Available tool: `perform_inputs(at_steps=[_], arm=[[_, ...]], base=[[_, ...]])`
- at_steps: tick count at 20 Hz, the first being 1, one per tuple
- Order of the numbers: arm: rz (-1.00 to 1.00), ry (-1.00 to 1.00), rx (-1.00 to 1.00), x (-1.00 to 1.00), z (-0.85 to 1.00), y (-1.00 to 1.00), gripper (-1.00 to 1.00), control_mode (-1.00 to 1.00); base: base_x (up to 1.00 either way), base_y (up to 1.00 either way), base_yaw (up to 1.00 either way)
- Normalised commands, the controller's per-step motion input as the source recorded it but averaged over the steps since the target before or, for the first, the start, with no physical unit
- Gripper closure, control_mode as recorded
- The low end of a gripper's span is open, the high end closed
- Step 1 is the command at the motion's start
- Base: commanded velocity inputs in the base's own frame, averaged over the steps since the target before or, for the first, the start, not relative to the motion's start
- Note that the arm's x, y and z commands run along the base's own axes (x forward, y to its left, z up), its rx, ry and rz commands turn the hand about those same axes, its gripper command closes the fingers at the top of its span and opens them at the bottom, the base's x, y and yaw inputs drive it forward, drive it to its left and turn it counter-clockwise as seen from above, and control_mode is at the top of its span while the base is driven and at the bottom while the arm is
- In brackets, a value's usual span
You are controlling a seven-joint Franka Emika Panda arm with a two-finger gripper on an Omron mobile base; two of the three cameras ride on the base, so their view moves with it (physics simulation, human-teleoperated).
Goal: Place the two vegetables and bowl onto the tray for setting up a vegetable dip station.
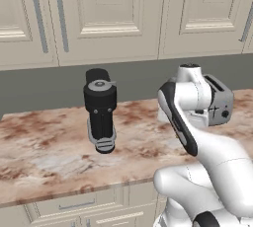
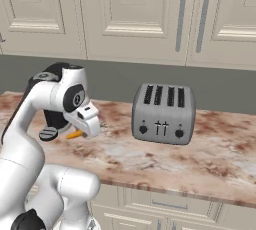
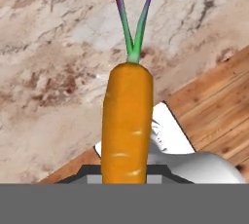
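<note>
a marbled brown counter [image 2: 150,161] is seen. on it a silver toaster [image 2: 163,114] and a black grinder-like appliance [image 1: 101,110] are set.

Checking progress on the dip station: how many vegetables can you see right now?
1: the carrot, held in the gripper above the counter. The green vegetable may be hidden behind the arm.

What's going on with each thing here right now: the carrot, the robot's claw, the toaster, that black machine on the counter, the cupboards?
carrot: gripped by the claw, lifted off the counter, leafy end pointing away from the hand
claw: shut on the carrot, held above the counter
toaster: upright on the counter, nothing visible in its slots
black machine: upright on the counter, untouched
cupboard doors: closed
</note>
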Motion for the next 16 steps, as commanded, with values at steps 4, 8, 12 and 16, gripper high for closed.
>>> perform_inputs(at_steps=[4,8,12,16], arm=[[-0.15,0.03,0.01,-0.38,0.12,0.0,1.0,-1.0],[-0.14,0.0,0.0,-0.3,0.06,0.0,1.0,-1.0],[-0.13,0.0,0.0,-0.33,0.12,0.0,1.0,-1.0],[-0.16,0.0,0.0,-0.25,0.21,0.0,1.0,-1.0]], base=[[0.0,0.0,0.0],[0.0,0.0,0.0],[0.0,0.0,0.0],[0.0,0.0,0.0]])
